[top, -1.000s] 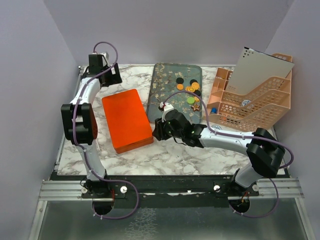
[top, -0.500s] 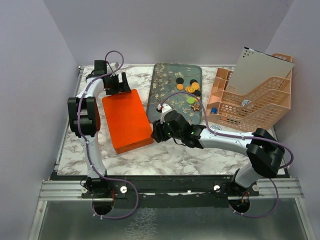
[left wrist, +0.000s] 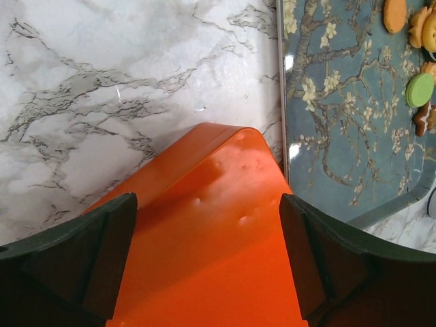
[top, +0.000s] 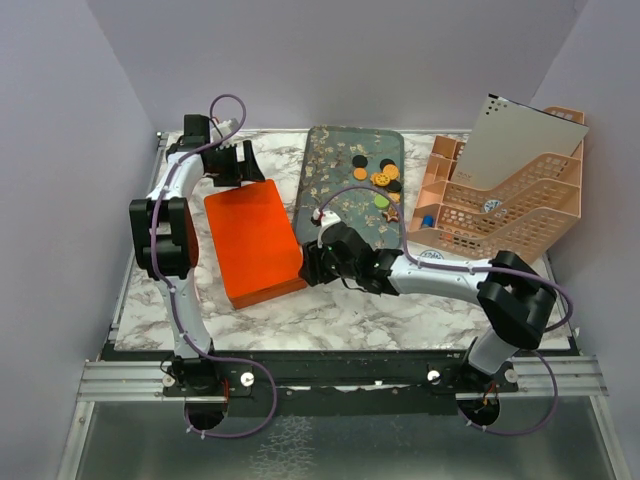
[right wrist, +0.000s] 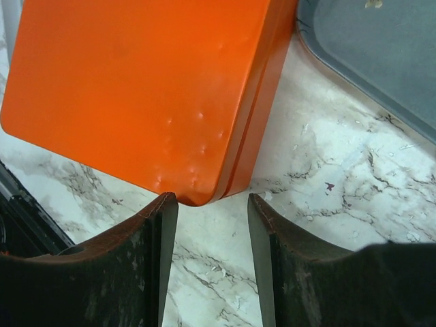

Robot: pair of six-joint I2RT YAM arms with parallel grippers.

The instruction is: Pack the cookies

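The cookies [top: 380,180] lie on a blue-grey flowered tray [top: 335,170]: orange, black, one green, one brown star. The left wrist view shows an orange one [left wrist: 395,13], the green one [left wrist: 420,88] and the star [left wrist: 426,117]. A closed orange box [top: 255,240] lies left of the tray. My left gripper [top: 235,172] is open, its jaws straddling the box's far end [left wrist: 204,238]. My right gripper [top: 305,265] is open and empty at the box's near right corner [right wrist: 197,191], which sits just ahead of its fingertips [right wrist: 157,231].
A peach mesh desk organizer [top: 500,205] holding a grey notebook [top: 525,135] stands at the right, close to the tray. The tray's edge [right wrist: 381,54] lies right of the box. The marble table [top: 330,315] ends at a metal rail in front.
My left arm has swung in from the far left corner and brought its open gripper over the box's far end. My right gripper has opened a little wider by the box's corner.
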